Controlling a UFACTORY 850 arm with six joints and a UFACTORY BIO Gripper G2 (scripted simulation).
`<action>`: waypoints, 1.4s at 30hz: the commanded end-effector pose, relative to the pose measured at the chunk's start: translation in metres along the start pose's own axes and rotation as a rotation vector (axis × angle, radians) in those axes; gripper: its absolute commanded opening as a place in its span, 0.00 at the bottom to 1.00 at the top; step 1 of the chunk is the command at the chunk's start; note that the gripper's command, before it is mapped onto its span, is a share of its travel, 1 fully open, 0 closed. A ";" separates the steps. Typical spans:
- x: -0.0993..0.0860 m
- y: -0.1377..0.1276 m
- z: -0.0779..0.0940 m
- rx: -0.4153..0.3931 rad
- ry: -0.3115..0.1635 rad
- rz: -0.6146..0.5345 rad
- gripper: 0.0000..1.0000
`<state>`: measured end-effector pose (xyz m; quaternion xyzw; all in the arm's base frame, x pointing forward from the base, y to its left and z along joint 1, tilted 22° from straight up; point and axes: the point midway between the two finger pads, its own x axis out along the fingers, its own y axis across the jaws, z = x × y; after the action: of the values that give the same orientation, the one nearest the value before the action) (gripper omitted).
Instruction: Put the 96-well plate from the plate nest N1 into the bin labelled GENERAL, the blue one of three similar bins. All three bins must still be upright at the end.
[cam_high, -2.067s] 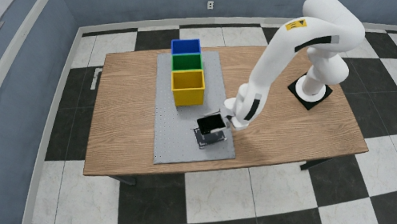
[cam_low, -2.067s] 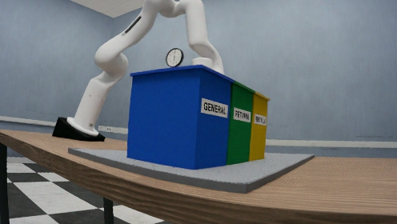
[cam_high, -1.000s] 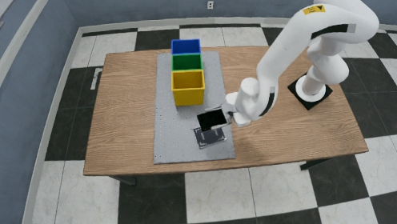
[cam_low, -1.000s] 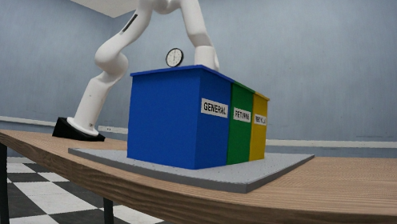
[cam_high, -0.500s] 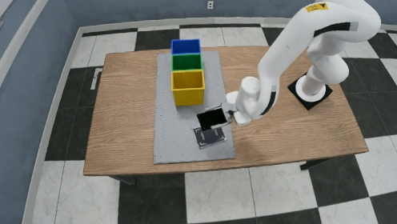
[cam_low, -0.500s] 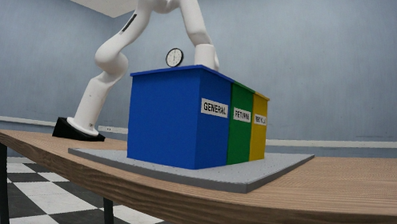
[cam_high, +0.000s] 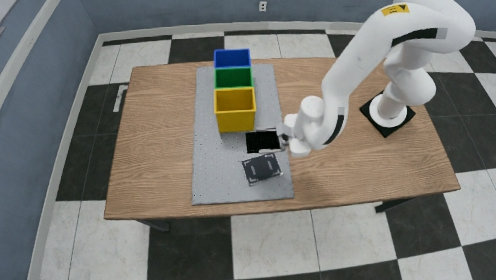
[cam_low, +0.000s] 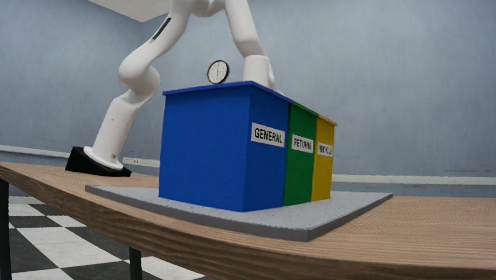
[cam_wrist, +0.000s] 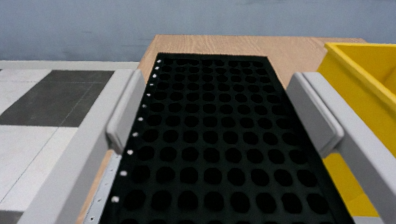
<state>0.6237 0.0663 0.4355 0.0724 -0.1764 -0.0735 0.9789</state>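
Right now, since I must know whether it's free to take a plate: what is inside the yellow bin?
The top view shows only bare yellow walls inside the yellow bin; its front wall hides the floor.

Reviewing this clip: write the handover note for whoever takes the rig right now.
Pincer: shut on the black 96-well plate, beside the yellow open-topped bin.
Done: plate lifted off the dark rectangular nest.
Bins: blue GENERAL, green and yellow all upright.
Left: carry plate over blue bin, release inside, keep bins standing.
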 end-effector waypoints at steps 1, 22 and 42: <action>0.004 -0.012 0.001 -0.008 -0.003 -0.018 0.00; 0.015 -0.074 0.000 -0.008 -0.003 -0.018 0.00; 0.026 -0.133 0.000 -0.008 -0.003 -0.018 0.00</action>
<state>0.6303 -0.0540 0.4220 0.0675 -0.1749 -0.0846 0.9786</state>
